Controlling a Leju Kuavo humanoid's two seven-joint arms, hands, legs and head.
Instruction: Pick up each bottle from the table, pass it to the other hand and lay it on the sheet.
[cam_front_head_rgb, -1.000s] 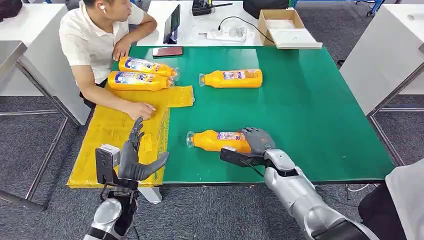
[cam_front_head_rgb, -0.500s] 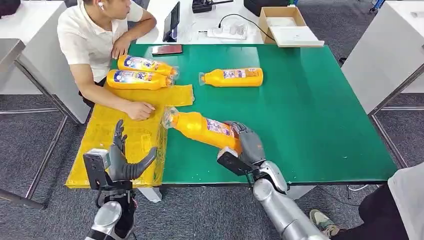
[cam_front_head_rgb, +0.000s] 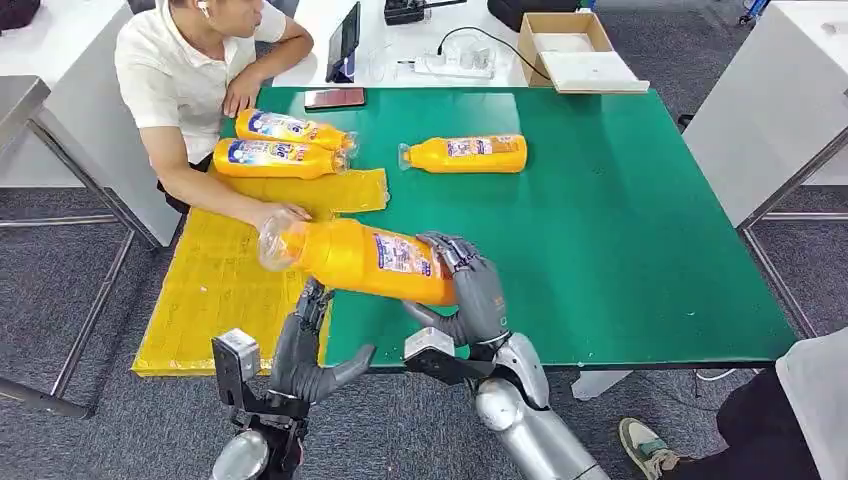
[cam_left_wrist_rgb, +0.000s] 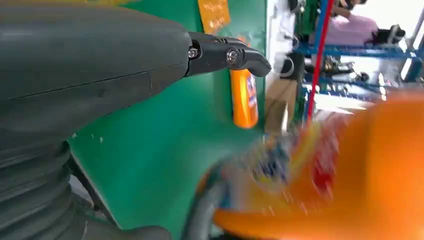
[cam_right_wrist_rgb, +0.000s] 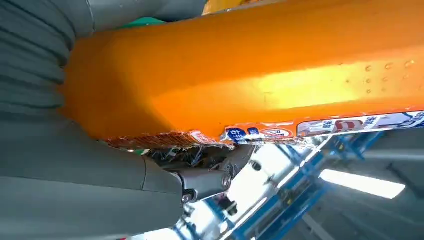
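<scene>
Held bottle (cam_front_head_rgb: 350, 258): orange plastic, clear cap toward 9 o'clock, blue-and-red printed label mid-body; lying near-horizontal in the air above the table's (cam_front_head_rgb: 620, 220) front-left edge, beside the yellow sheet (cam_front_head_rgb: 215, 290).

Right hand (cam_front_head_rgb: 470, 285): fingers wrapped round the bottle's base end, gripping it.

Left hand (cam_front_head_rgb: 305, 350): at 7 o'clock of the bottle, just below it, fingers spread apart and holding nothing.

Other bottles: one (cam_front_head_rgb: 465, 154) on the green table at 12 o'clock; two (cam_front_head_rgb: 280, 150) on the sheet's far end, beside a seated person (cam_front_head_rgb: 190, 80).
</scene>
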